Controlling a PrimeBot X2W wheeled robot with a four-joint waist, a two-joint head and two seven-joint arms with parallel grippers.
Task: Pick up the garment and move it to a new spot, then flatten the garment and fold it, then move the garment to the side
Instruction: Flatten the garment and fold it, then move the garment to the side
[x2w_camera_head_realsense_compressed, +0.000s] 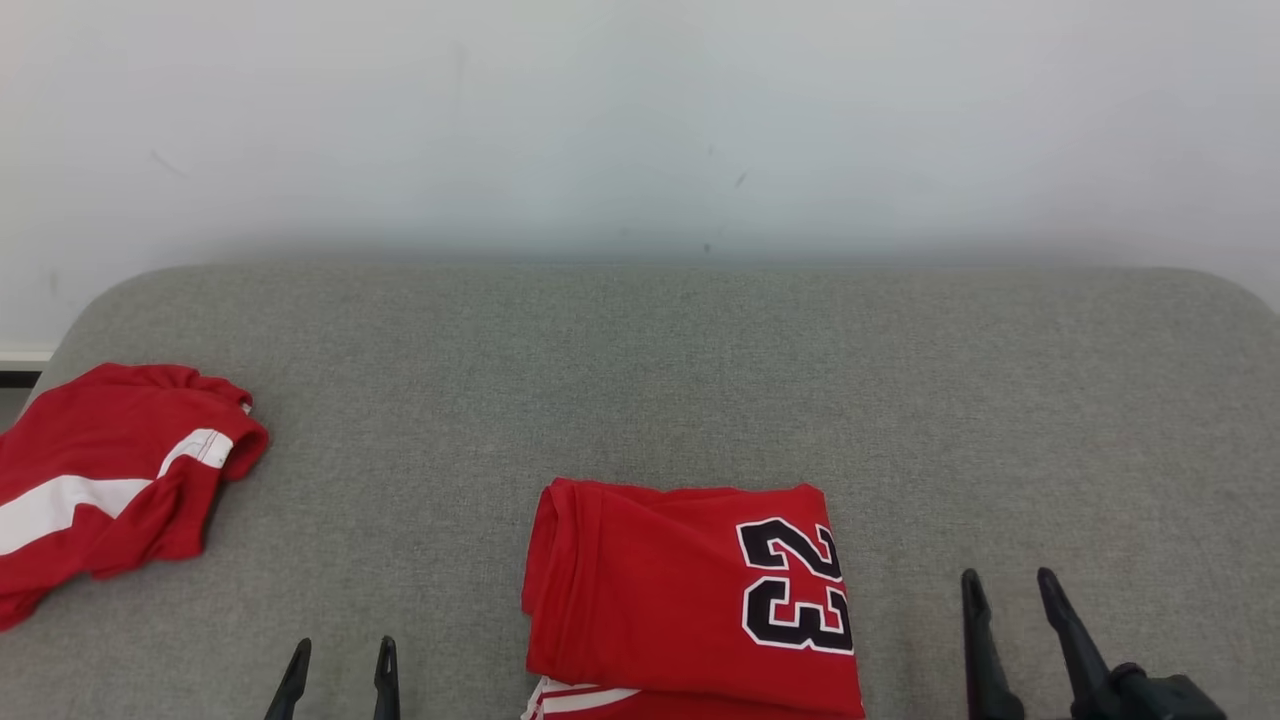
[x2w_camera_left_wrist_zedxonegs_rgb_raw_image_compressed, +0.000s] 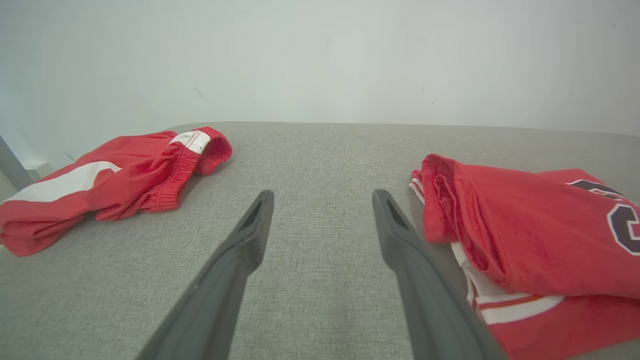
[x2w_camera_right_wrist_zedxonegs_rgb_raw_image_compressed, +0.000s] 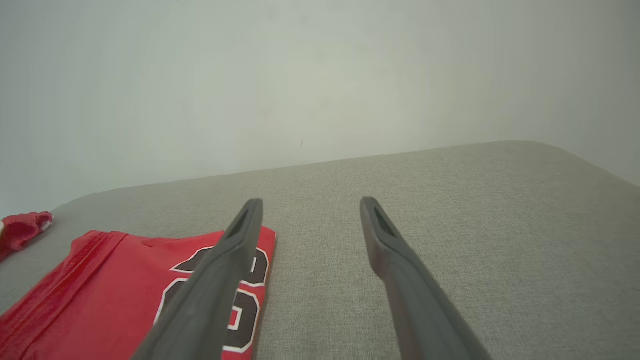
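Observation:
A red garment (x2w_camera_head_realsense_compressed: 690, 595) printed with a black 23 lies folded on the grey cushion at the front centre. It also appears as the folded garment (x2w_camera_left_wrist_zedxonegs_rgb_raw_image_compressed: 530, 240) at the right of the left wrist view and as the garment (x2w_camera_right_wrist_zedxonegs_rgb_raw_image_compressed: 125, 285) at the lower left of the right wrist view. My left gripper (x2w_camera_head_realsense_compressed: 343, 650) stands open to its left, holding nothing, with the left gripper (x2w_camera_left_wrist_zedxonegs_rgb_raw_image_compressed: 322, 197) over bare cushion. My right gripper (x2w_camera_head_realsense_compressed: 1010, 582) stands open to the garment's right, apart from it, and the right gripper (x2w_camera_right_wrist_zedxonegs_rgb_raw_image_compressed: 309, 204) is empty too.
Crumpled red shorts (x2w_camera_head_realsense_compressed: 110, 485) with a white stripe lie at the cushion's left edge, seen again as the shorts (x2w_camera_left_wrist_zedxonegs_rgb_raw_image_compressed: 115, 185). The grey cushion (x2w_camera_head_realsense_compressed: 700, 380) stretches back to a pale wall (x2w_camera_head_realsense_compressed: 640, 120). Its corners are rounded.

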